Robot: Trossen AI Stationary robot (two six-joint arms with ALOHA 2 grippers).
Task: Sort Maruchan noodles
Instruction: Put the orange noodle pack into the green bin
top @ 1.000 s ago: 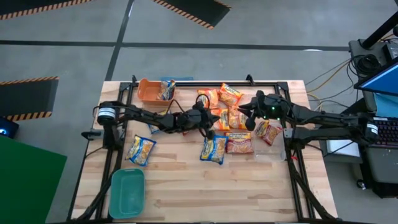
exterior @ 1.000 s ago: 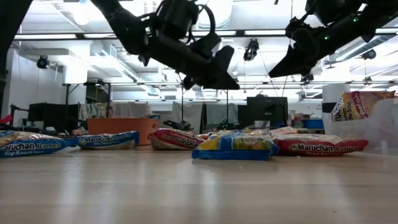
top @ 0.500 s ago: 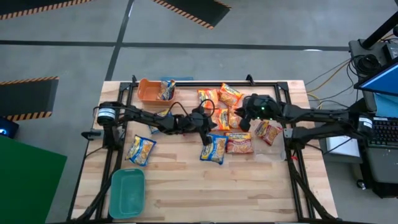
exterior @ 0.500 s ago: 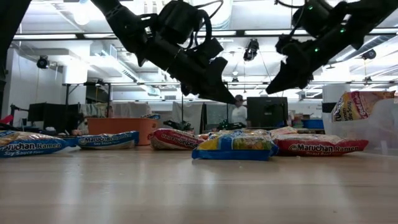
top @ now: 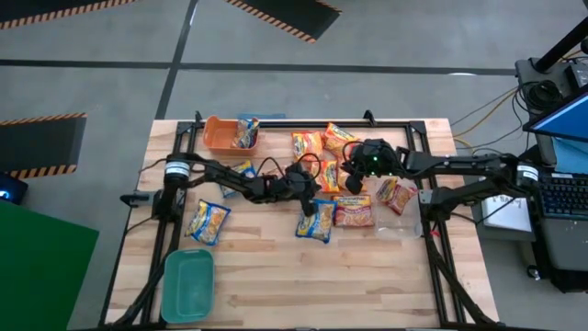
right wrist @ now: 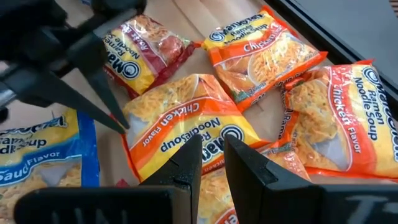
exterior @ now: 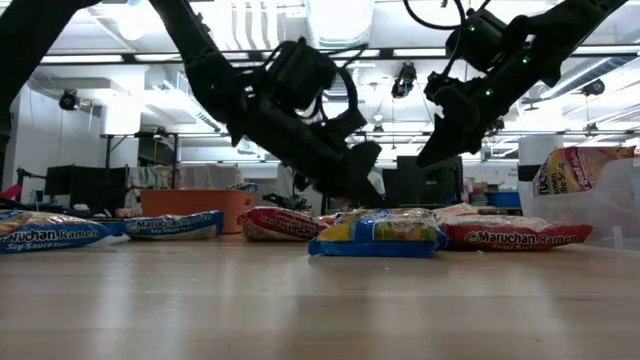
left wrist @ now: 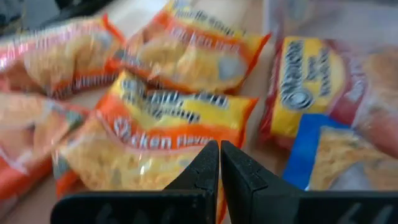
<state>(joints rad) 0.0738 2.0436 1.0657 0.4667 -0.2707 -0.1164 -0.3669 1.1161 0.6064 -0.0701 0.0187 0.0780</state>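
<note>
- Over the table's middle, the left gripper (top: pixel 310 187), fingers pressed together, hovers above an orange noodle packet (left wrist: pixel 168 134).
- Just right, the right gripper (top: pixel 353 171), fingers slightly parted, holds nothing above the same orange packets (top: pixel 323 158).

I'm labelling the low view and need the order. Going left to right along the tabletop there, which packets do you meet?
Blue soy sauce packet → blue packet → red packet → blue-and-yellow packet → red Maruchan packet → upright packet.
</note>
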